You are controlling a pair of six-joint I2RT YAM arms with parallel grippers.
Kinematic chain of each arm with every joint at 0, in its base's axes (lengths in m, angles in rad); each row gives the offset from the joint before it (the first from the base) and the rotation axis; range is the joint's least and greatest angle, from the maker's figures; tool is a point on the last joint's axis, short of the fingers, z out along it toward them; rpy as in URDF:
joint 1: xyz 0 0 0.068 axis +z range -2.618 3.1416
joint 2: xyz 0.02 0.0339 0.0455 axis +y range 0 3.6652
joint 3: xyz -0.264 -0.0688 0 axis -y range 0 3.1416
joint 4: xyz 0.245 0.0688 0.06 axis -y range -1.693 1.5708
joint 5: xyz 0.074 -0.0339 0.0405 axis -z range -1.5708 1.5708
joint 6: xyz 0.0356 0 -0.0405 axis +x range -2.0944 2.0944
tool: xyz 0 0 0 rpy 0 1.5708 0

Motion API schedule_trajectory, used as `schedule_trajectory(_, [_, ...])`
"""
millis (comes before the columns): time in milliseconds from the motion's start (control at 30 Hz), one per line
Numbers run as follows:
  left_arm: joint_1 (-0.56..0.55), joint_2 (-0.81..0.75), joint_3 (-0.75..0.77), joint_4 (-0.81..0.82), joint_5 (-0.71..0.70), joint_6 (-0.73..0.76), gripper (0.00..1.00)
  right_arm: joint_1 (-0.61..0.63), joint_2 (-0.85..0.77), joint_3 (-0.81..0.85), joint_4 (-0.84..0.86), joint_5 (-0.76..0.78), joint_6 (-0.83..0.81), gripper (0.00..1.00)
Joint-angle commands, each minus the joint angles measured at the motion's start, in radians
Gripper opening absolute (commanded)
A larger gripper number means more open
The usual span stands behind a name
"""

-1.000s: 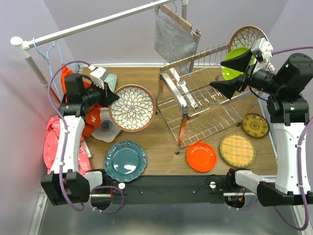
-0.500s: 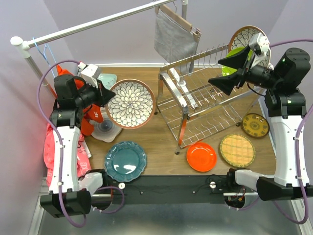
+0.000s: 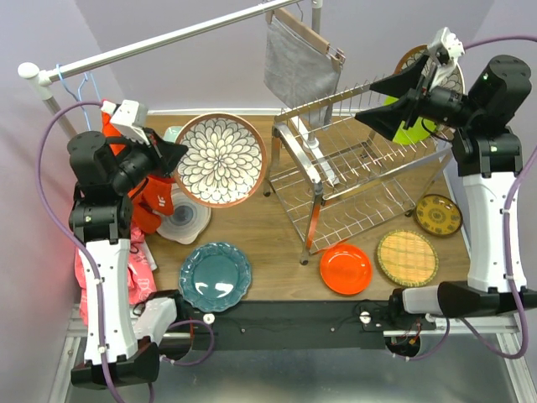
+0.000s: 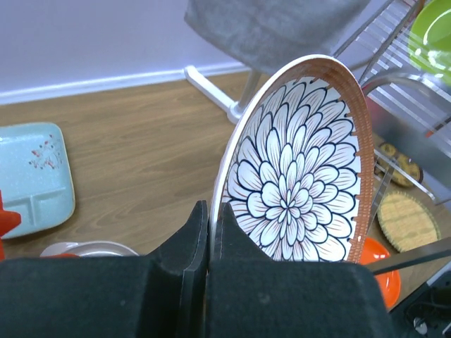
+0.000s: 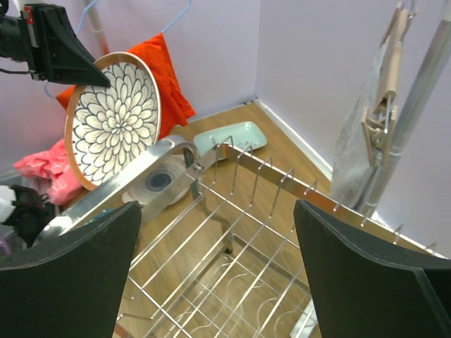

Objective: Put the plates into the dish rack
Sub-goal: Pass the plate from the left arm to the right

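Plate held on edge left of the rack, right claw spread above it

Left claw point(image 3: 174, 154) is clenched on the rim of a brown-rimmed floral plate point(image 3: 222, 159), holding it tilted above the wooden surface point(image 3: 273, 231), just left of the dish rack point(image 3: 352, 180). A teal plate point(image 3: 215, 276) lies flat near the front edge. An orange plate point(image 3: 345, 269), a woven yellow plate point(image 3: 407, 258) and a dark-yellow plate point(image 3: 438, 215) lie by the rack's right foot. Right claw point(image 3: 367, 102) hangs released over the upper tier, gripping nothing, partly hiding a lime green plate point(image 3: 417, 131).
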Motion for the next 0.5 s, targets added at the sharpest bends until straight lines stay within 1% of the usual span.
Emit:
schedule_trajectory(0, [0.007, -0.041, 0.109, 0.126, -0.035, -0.136, 0.00, 0.041, 0.063, 0.099, 0.006, -0.009, 0.077, 0.97])
schedule_trajectory(200, [0.007, -0.036, 0.174, 0.148, -0.046, -0.197, 0.00, 0.124, 0.127, 0.165, 0.007, 0.017, 0.120, 0.96])
schedule_trajectory(300, [0.009, -0.039, 0.175, 0.191, -0.027, -0.252, 0.00, 0.171, 0.147, 0.187, 0.004, 0.033, 0.132, 0.96])
schedule_trajectory(400, [0.010, -0.056, 0.142, 0.289, 0.008, -0.352, 0.00, 0.214, 0.176, 0.211, 0.000, 0.040, 0.167, 0.96])
schedule_trajectory(467, [0.009, -0.064, 0.129, 0.353, 0.017, -0.389, 0.00, 0.245, 0.195, 0.247, -0.005, 0.037, 0.204, 0.96])
